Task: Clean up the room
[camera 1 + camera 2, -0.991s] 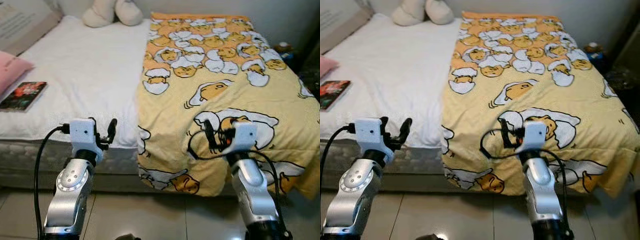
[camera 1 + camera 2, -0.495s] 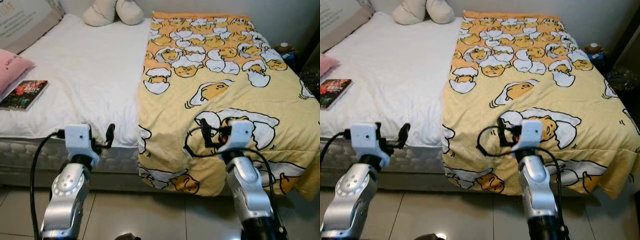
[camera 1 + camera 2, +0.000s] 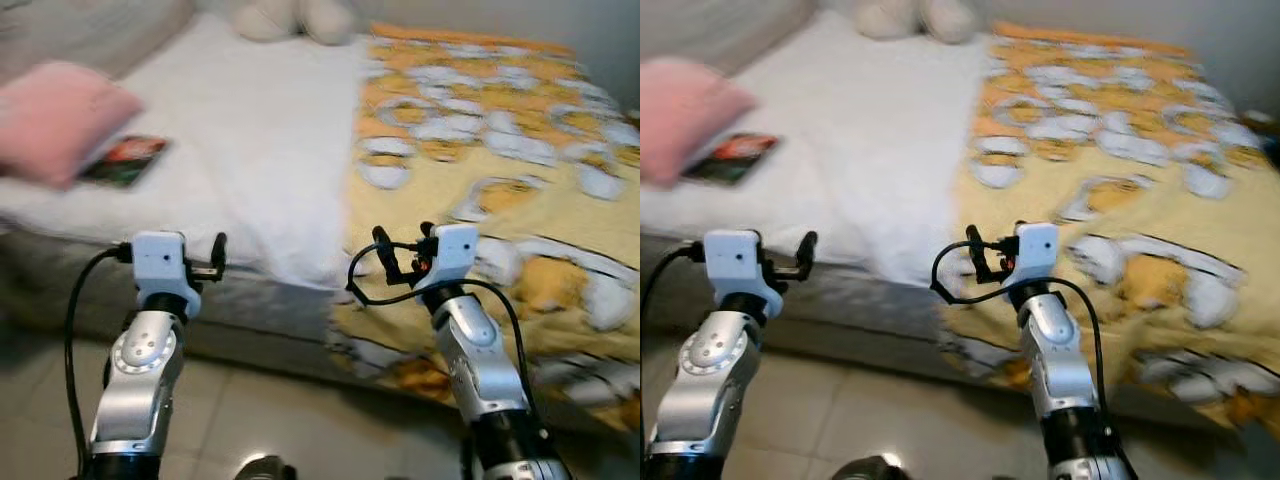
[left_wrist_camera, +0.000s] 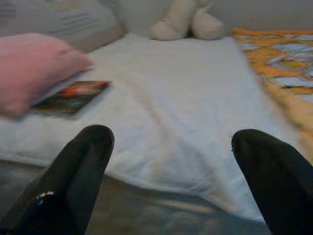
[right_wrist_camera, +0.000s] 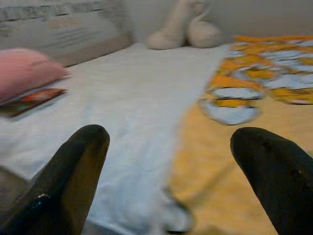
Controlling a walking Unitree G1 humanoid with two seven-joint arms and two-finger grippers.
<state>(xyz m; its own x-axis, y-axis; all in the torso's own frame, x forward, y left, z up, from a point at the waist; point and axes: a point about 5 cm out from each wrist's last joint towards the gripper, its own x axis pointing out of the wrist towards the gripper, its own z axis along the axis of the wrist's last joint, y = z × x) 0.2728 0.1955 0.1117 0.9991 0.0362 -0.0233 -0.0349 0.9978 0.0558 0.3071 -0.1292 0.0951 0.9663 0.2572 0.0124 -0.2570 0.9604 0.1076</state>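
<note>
1. Both pincers are held out in front of the robot at the near edge of the bed; the left pincer is raised before the white sheet, and the right pincer before the near hem of the yellow blanket.
2. In the wrist views the two black fingers of each pincer are seen spread wide apart, and nothing is held between them.
3. The head views are blurred, so fine detail cannot be made out.
4. On the white sheet, ahead and to the left of the left pincer, a book with a dark red cover is laid flat, its long axis running roughly away from the robot toward the head of the bed.
5. Just beside the book, further left, a pink pillow is seen; whether the two are touching cannot be told, though in the left wrist view the pillow appears to overlap the book's edge.
6. The book is judged to be the likely thing to be tidied first, as the blanket is already spread over the right half of the bed.
7. The left arm is clearly the nearer one; the book lies well apart from the right pincer.
8. At the far end of the bed, a cream plush toy is set against the wall.
</note>
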